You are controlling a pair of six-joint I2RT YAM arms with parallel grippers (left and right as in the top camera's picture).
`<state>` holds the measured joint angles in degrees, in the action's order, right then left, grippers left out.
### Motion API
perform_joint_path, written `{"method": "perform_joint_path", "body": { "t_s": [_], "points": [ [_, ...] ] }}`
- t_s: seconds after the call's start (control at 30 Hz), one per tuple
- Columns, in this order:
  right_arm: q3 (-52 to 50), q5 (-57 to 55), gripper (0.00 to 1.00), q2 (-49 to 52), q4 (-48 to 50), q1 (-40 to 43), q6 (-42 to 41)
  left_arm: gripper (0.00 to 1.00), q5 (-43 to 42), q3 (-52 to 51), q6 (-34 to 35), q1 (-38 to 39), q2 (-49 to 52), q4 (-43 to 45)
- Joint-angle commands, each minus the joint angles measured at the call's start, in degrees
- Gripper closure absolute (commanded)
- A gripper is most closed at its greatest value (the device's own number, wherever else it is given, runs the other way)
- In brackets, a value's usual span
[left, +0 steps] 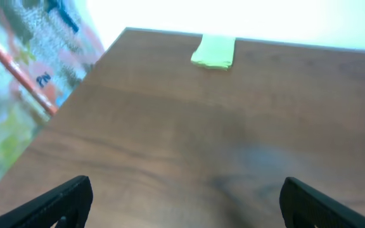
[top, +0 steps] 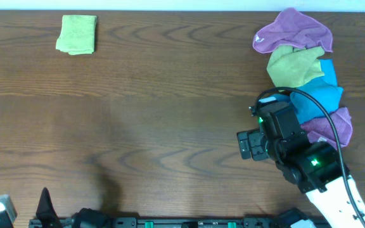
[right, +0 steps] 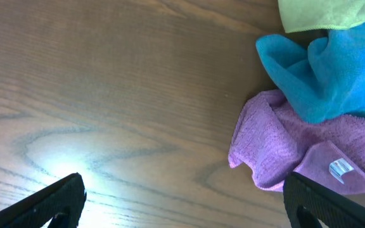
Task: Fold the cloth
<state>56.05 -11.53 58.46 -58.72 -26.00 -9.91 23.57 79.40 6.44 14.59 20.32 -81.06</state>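
The bright lime-green cloth (top: 76, 34) lies folded into a small rectangle at the table's far left corner. It also shows far ahead in the left wrist view (left: 214, 50). My left gripper (left: 182, 193) is open and empty, high over bare table at the near left edge (top: 44, 204), far from the cloth. My right gripper (right: 182, 193) is open and empty over bare wood, just left of a cloth pile. In the overhead view it (top: 249, 144) sits at the right, far from the lime-green cloth.
A pile of cloths lies at the right: a purple one (top: 293, 31), a duller olive-green one (top: 294, 65), a blue one (top: 322, 98) and another purple one (right: 284, 152) beside my right finger. A patterned surface (left: 18, 76) lies beyond the table's left edge.
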Motion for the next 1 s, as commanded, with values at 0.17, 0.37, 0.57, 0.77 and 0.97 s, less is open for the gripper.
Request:
{"method": "perform_joint_path", "body": {
  "t_s": [0.17,0.37,0.57,0.77,0.97],
  "points": [
    [-0.2,-0.2,0.01,0.0,0.0,0.4,-0.8,0.05,-3.6,-18.2,-7.3,-7.6,-12.1,18.4],
    [-0.2,-0.2,0.01,0.0,0.0,0.4,-0.8,0.05,-11.4,-29.0,-7.8,-15.3,-16.1,30.4],
    [-0.2,-0.2,0.01,0.0,0.0,0.4,-0.8,0.05,-23.3,-38.7,-7.8,-20.9,-16.8,43.8],
    [-0.2,-0.2,0.01,0.0,0.0,0.4,-0.8,0.05,-31.9,-48.4,-7.8,-22.1,-18.0,52.7],
    [-0.2,-0.2,0.01,0.0,0.0,0.4,-0.8,0.05,-32.3,-55.9,-7.8,-22.0,-20.1,59.1]
  ]
}}
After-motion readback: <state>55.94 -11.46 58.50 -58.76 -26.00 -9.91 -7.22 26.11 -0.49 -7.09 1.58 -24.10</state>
